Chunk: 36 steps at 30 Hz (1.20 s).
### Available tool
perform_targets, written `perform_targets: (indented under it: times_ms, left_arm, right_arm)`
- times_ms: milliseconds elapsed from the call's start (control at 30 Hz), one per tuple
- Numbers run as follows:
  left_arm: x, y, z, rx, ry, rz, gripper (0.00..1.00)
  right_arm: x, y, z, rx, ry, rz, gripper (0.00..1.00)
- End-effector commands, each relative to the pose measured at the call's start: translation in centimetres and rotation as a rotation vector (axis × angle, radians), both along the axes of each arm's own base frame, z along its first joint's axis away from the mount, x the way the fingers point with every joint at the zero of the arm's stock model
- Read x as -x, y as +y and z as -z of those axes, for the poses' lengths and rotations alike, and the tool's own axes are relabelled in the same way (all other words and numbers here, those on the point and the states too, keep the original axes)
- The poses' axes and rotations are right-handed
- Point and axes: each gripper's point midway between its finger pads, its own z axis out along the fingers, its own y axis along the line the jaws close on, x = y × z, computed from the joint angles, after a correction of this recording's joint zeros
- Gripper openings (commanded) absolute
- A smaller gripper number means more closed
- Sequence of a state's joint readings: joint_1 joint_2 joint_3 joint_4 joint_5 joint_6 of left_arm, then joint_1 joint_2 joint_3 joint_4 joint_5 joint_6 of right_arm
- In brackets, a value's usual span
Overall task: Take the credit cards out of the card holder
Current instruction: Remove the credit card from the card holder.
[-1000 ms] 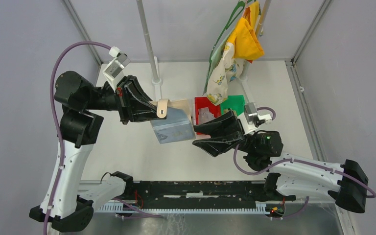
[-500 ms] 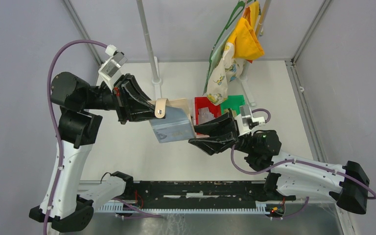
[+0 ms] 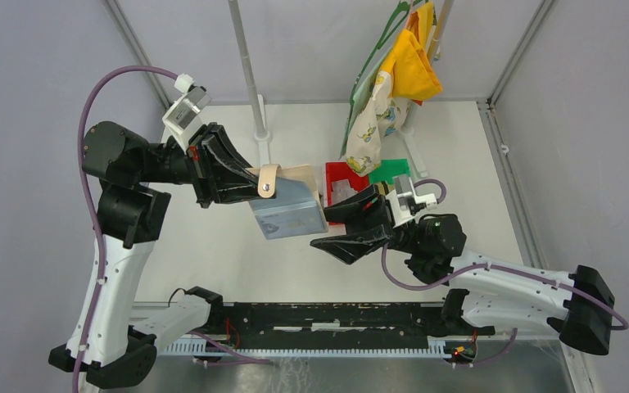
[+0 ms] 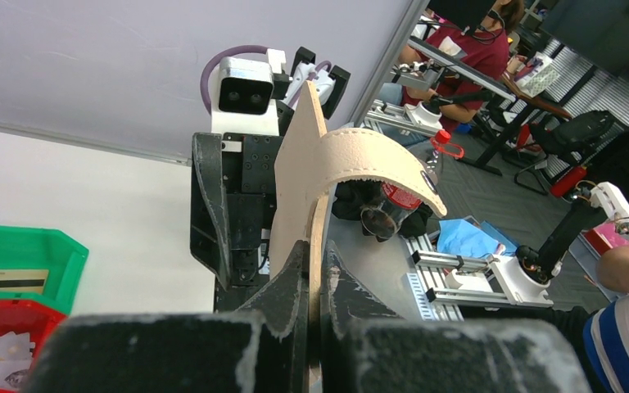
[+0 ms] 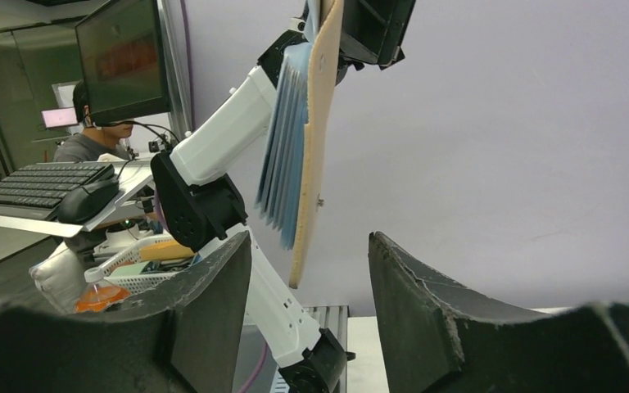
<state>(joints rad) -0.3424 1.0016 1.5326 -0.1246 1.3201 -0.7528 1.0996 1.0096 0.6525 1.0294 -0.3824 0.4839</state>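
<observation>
My left gripper is shut on the tan card holder and holds it above the table, pale blue-grey panel up and strap tab curling over. In the left wrist view the fingers pinch the holder's tan edge. My right gripper is open and empty just right of the holder's lower corner. In the right wrist view the holder hangs edge-on above the open jaws, blue-grey pockets fanned out. Clear plastic packets lie in the red bin. I cannot tell if cards remain in the holder.
A green bin stands right of the red bin, with a tan card in it. Yellow and patterned cloths hang from a rack at the back. A white pole stands behind the holder.
My right gripper has moved left, closer to the holder's right edge, still open. The left gripper and holder have shifted slightly left.
</observation>
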Motion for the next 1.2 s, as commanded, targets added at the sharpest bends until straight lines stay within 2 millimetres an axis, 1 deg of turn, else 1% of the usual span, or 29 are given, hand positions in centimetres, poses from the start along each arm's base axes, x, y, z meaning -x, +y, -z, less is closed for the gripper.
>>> perform_targets:
  times_ms: [0, 67, 233, 400, 833, 967, 1067, 1167]
  left_arm:
    - [1.3, 0.5, -1.5, 0.019, -0.049, 0.014, 0.02]
    - [1.3, 0.5, -1.4, 0.019, -0.047, 0.014, 0.02]
    - [1.3, 0.5, -1.4, 0.018, -0.048, 0.013, 0.02]
    - [1.3, 0.5, -1.4, 0.018, -0.047, 0.013, 0.02]
    - [1.6, 0.6, -1.4, 0.018, -0.052, 0.018, 0.02]
    - [1.8, 0.7, -1.6, 0.022, -0.057, 0.020, 0.02]
    - [1.9, 0.7, -1.3, 0.020, -0.061, 0.022, 0.02]
    - [1.8, 0.7, -0.9, 0.013, -0.059, 0.020, 0.02]
  right_arm:
    - [1.7, -1.1, -3.1, -0.078, -0.075, -0.047, 0.60]
    - [1.9, -1.2, -3.4, -0.086, -0.086, -0.057, 0.60]
    - [1.5, -1.3, -3.9, -0.098, -0.070, -0.042, 0.58]
    - [0.4, -1.5, -4.1, -0.118, -0.040, 0.023, 0.48]
    - [-0.7, -1.6, -4.5, -0.152, 0.002, 0.060, 0.38]
    - [-1.0, -1.6, -4.7, -0.162, 0.020, 0.064, 0.38]
    - [-1.1, -1.4, -4.8, -0.163, 0.042, 0.052, 0.40]
    - [-0.3, -1.1, -5.4, -0.162, 0.044, -0.005, 0.46]
